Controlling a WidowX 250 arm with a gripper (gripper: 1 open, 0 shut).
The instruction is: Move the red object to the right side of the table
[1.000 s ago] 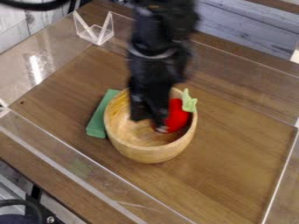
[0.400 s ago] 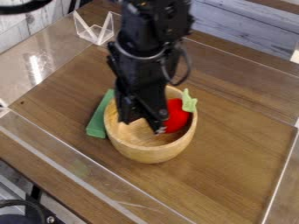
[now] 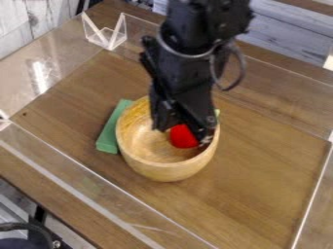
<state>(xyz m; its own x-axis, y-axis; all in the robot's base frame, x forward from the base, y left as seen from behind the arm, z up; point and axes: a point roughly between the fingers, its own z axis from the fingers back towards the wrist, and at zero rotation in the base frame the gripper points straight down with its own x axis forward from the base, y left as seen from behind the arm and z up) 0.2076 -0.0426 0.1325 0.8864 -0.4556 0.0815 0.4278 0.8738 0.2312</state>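
Note:
The red object (image 3: 186, 138), small, lies inside the wooden bowl (image 3: 146, 163) at its right side, on the brown table (image 3: 260, 185). My black gripper (image 3: 180, 126) reaches down into the bowl from above and is open. Its fingertips sit right on top of the red object and cover the object's upper part and stem. I cannot make out whether any of it is pinched between the fingers. The arm hides the bowl's far rim.
A green block (image 3: 112, 128) lies under the bowl's left side. Clear acrylic walls (image 3: 78, 190) border the tabletop, and a small clear stand (image 3: 104, 31) sits at the back left. Bare wood stretches to the bowl's right.
The arm has swung rightward and straightened over the bowl. The fingertips went from left of the red object to on top of it. The object sits where it did before, its stem hidden.

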